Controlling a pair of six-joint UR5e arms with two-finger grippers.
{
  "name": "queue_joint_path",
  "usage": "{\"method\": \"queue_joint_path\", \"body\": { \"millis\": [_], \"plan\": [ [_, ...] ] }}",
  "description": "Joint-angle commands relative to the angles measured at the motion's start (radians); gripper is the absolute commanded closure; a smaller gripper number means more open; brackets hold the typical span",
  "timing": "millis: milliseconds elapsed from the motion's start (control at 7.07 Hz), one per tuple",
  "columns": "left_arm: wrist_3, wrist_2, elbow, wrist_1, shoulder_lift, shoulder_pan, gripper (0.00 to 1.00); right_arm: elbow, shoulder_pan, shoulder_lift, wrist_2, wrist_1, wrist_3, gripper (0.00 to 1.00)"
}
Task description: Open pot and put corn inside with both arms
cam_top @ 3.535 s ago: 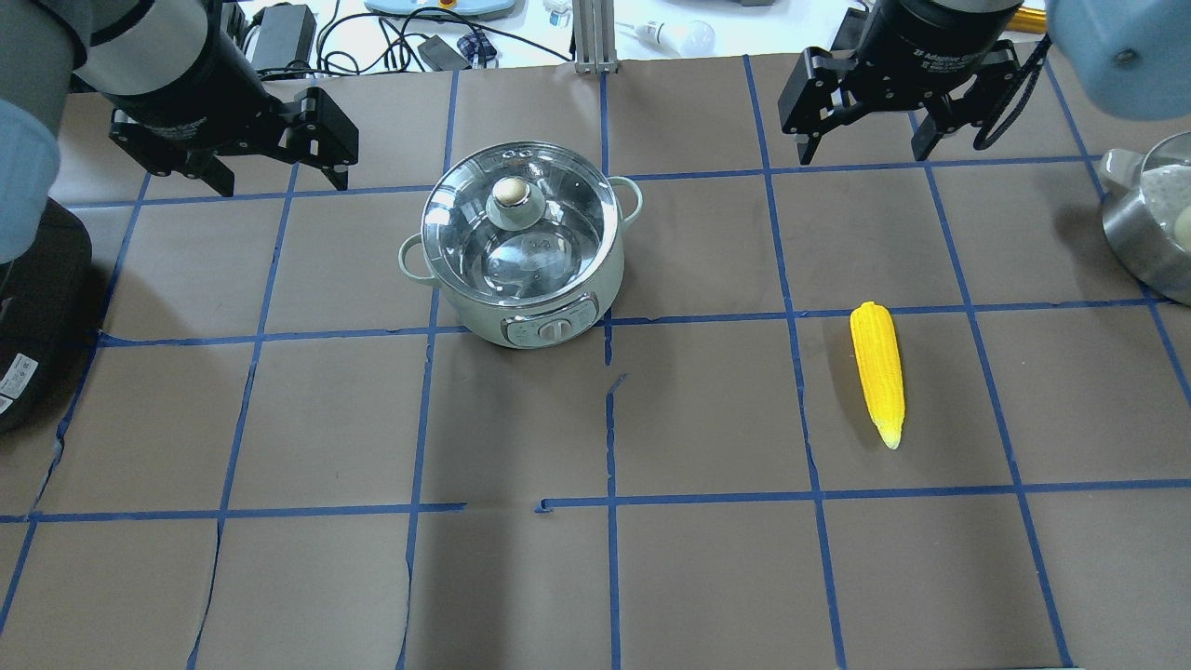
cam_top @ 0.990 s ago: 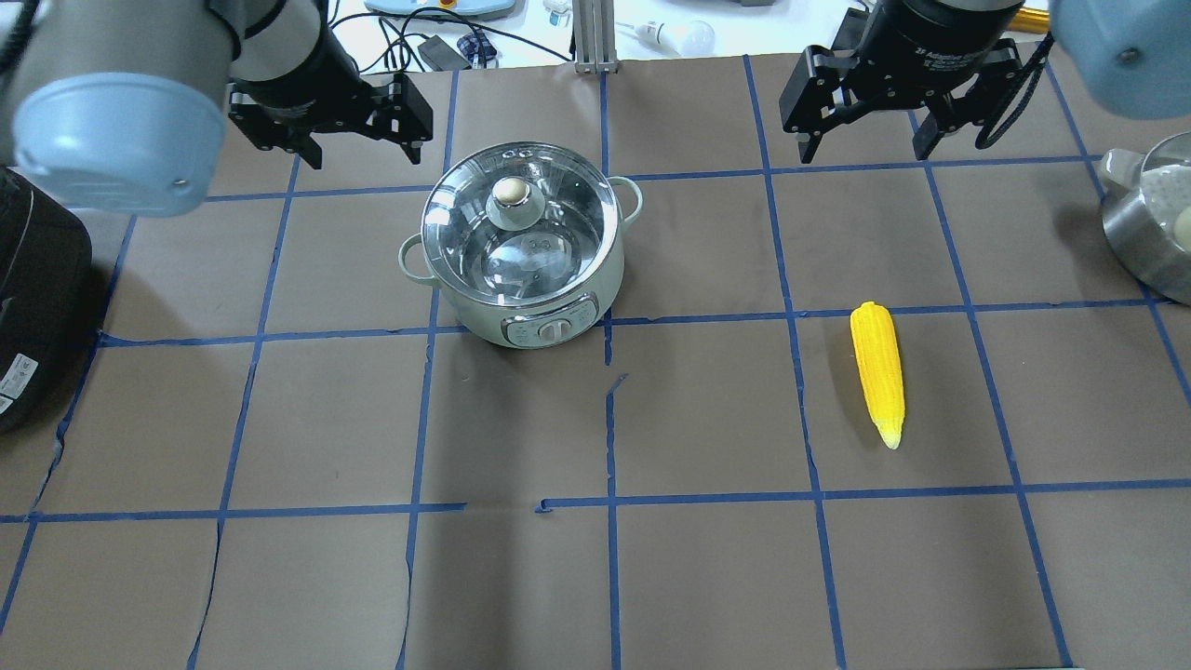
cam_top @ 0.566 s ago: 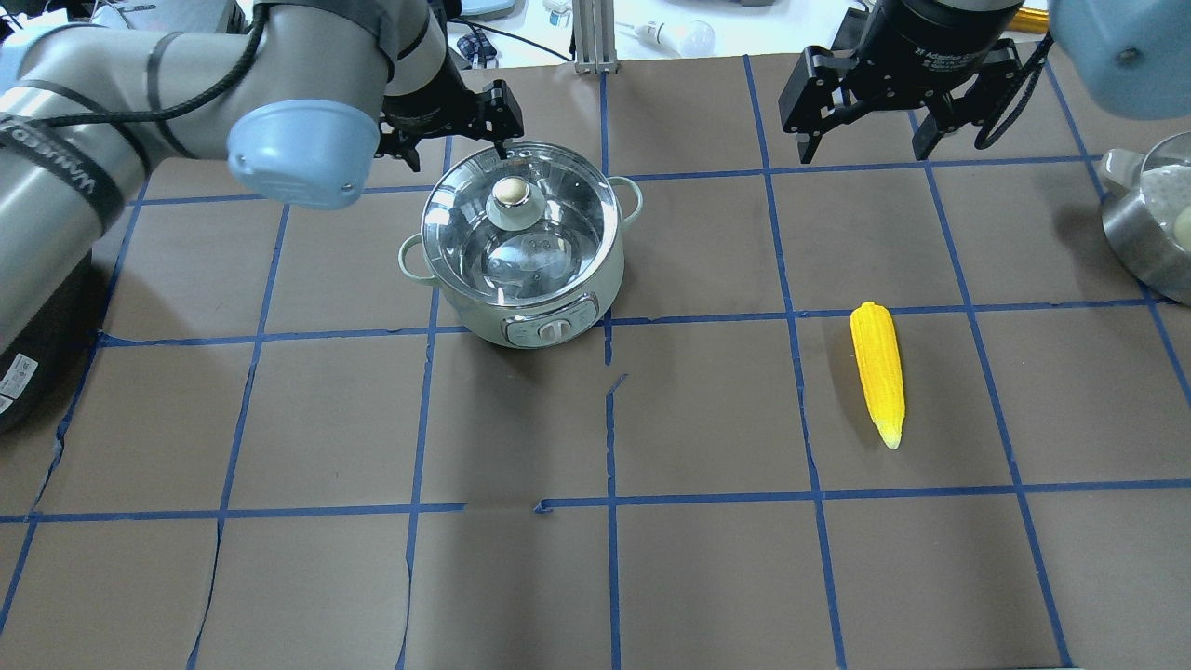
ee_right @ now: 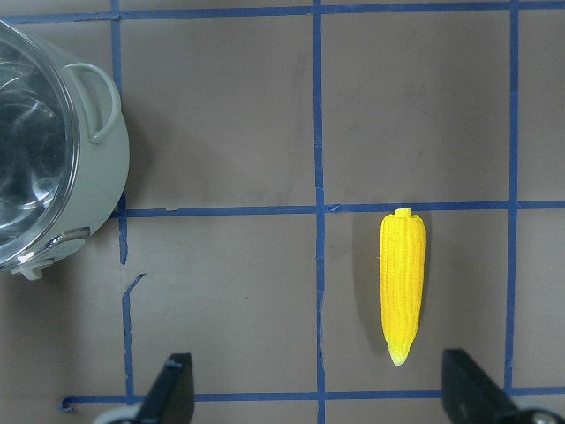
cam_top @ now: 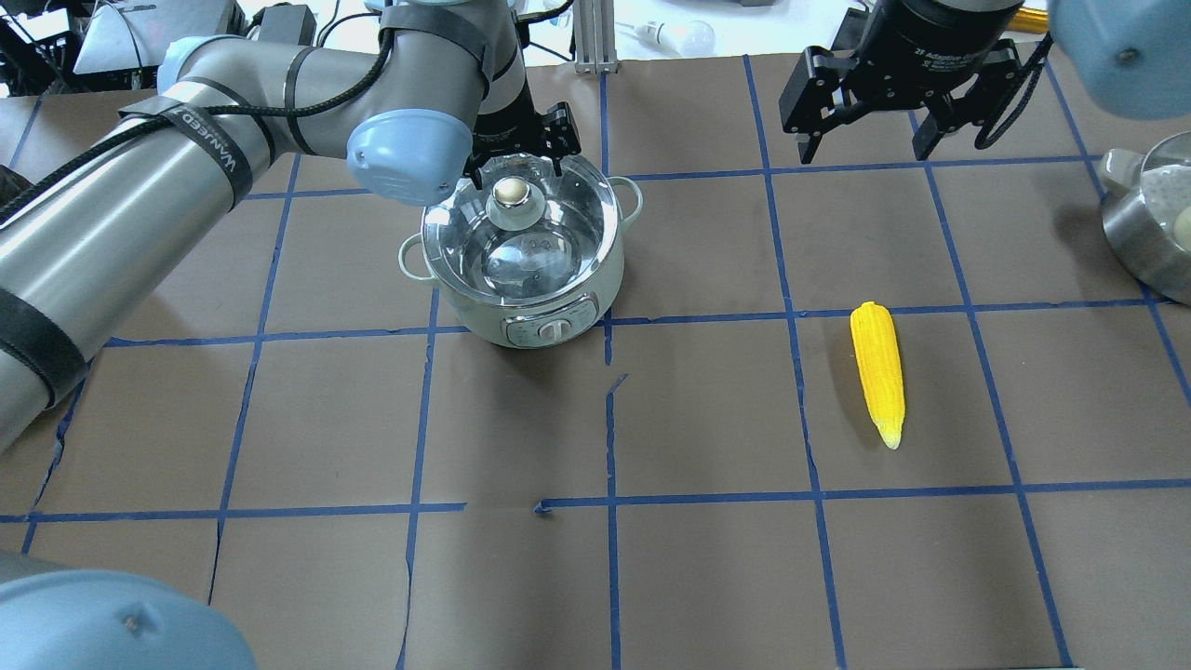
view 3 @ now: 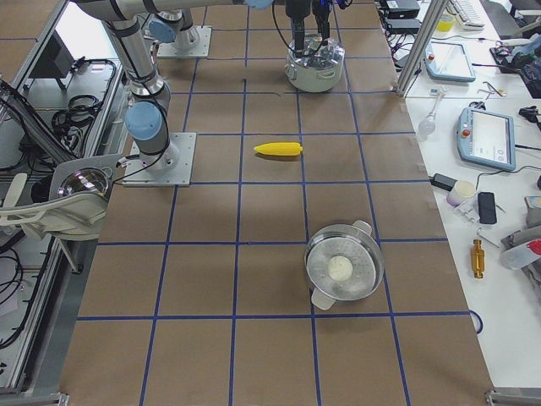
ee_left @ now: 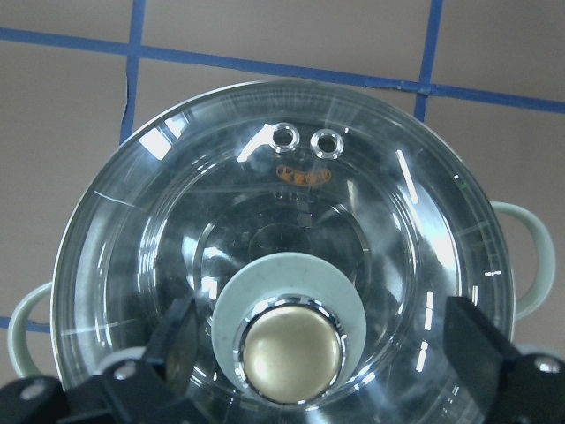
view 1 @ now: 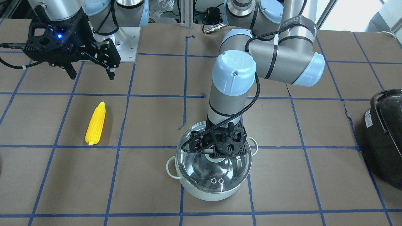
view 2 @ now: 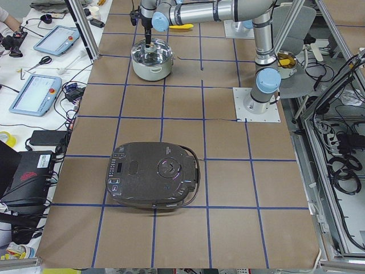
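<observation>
The mint-green pot (cam_top: 609, 272) stands on the brown table with its glass lid (cam_top: 549, 233) on. My left gripper (cam_top: 515, 172) is open over the lid, one finger on each side of the beige knob (cam_top: 510, 193). The left wrist view shows the knob (ee_left: 291, 355) between my two black fingers (ee_left: 177, 340), with gaps on both sides. The yellow corn (cam_top: 879, 372) lies flat to the pot's right. My right gripper (cam_top: 865, 149) hangs open and empty above the table behind the corn. In the right wrist view the corn (ee_right: 402, 283) lies ahead of the open fingers.
A large black appliance (view 1: 384, 135) sits at the table's edge on my left. An open steel pot with a white round thing inside stands at the far right. Blue tape lines cross the brown table cover (cam_top: 707, 577).
My left arm has swung from the back left to over the pot, and its open gripper now straddles the lid knob. The right arm, pot and corn have not moved.
</observation>
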Motion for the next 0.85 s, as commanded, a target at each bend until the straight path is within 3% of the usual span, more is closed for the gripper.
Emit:
{"method": "queue_joint_path", "body": {
  "millis": [0, 566, 707],
  "plan": [
    [0.021, 0.041, -0.04, 0.003, 0.011, -0.001, 0.0, 0.0, 0.001, -0.001, 0.0, 0.001, 0.0, 0.0],
    [0.008, 0.024, -0.053, 0.005, 0.008, -0.002, 0.03, 0.0, -0.001, 0.0, -0.002, 0.001, 0.0, 0.0],
    [0.011, 0.026, -0.051, 0.006, 0.017, -0.002, 0.07, 0.0, -0.001, 0.001, -0.002, 0.001, 0.0, 0.0]
  ]
}}
